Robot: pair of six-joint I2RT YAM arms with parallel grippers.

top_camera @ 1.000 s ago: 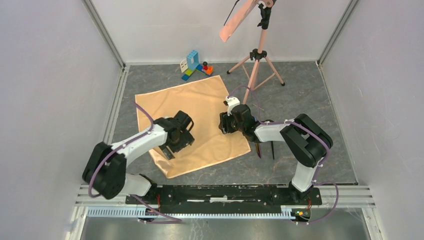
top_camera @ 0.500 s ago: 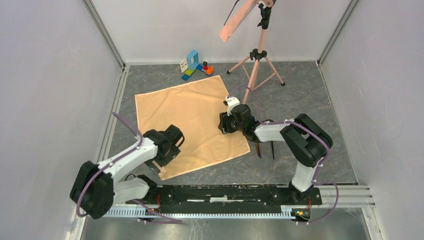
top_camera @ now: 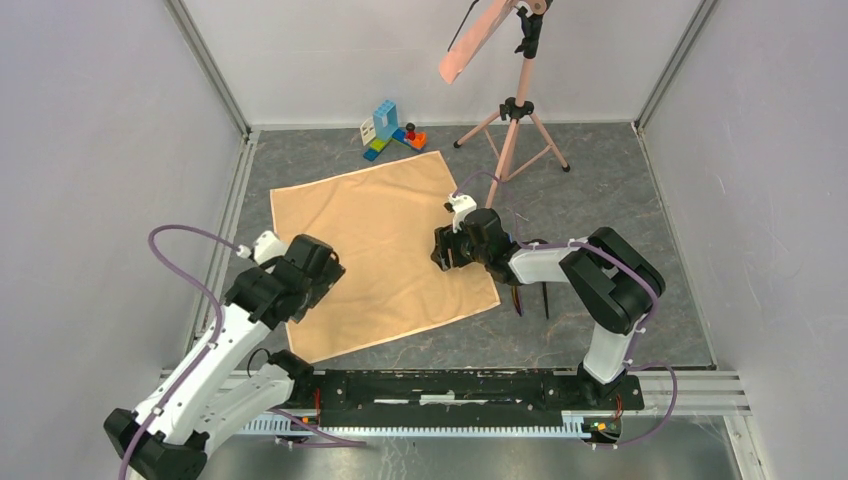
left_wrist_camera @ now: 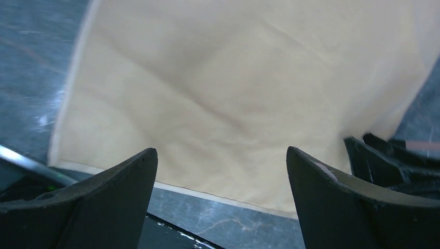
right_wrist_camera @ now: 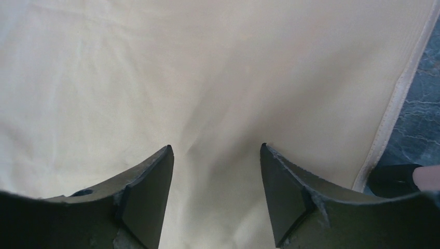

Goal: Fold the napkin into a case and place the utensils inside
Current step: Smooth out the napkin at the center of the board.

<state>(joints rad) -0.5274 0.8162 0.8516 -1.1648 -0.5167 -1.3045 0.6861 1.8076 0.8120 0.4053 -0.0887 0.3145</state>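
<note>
napkin (top_camera: 385, 250): spread flat and unfolded on the grey table (top_camera: 620, 190), skewed so one corner points at the far wall, soft creases across the middle.
left gripper (left_wrist_camera: 220, 155): jaws wide apart, nothing between them, hanging over the near left part of the cloth. the hemmed near edge runs just past the fingertips, with bare table below it.
right gripper (right_wrist_camera: 215, 148): open to a moderate gap and empty, down low over the cloth close to its right hem. whether it touches the fabric, can't tell.
utensils (top_camera: 545, 298): on the table just off the napkin's near right corner, tucked under the right arm (top_camera: 545, 262) and only partly seen. one thin black piece shows, with a coloured sliver beside it.
tripod (top_camera: 512, 125): pink, standing far right, apart from the cloth, with a salmon strip (top_camera: 475, 40) on top.
toy blocks (top_camera: 388, 130): small coloured cluster by the far wall, just beyond the napkin's far corner.
</note>
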